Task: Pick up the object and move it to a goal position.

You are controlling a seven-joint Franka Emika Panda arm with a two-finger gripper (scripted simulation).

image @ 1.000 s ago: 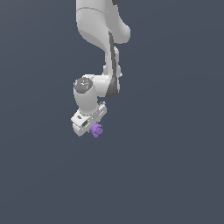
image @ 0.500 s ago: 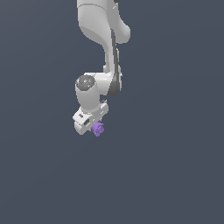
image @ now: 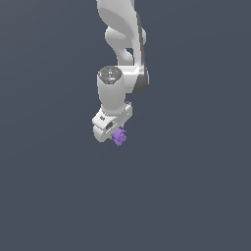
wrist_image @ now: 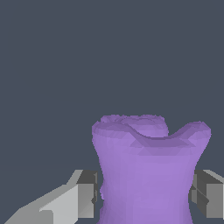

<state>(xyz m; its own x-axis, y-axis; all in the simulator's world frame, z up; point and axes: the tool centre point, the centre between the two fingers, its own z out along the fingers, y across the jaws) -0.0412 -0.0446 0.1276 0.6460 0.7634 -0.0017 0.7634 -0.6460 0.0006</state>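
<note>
The object (image: 119, 137) is a small bright purple lumpy thing with little knobs, tucked under the white hand of my arm. My gripper (image: 116, 136) is shut on it, held above the dark grey ground. In the wrist view the object (wrist_image: 146, 175) fills the space between the two grey fingers (wrist_image: 85, 194), which press against its sides. Its flared, wavy end points away from the camera. No goal marker shows in either view.
The white arm (image: 122, 44) comes down from the exterior view's upper edge. Around it there is only plain dark grey ground (image: 196, 196).
The arm has shifted slightly toward the exterior view's right and upward, carrying the purple object along. The grip stays the same.
</note>
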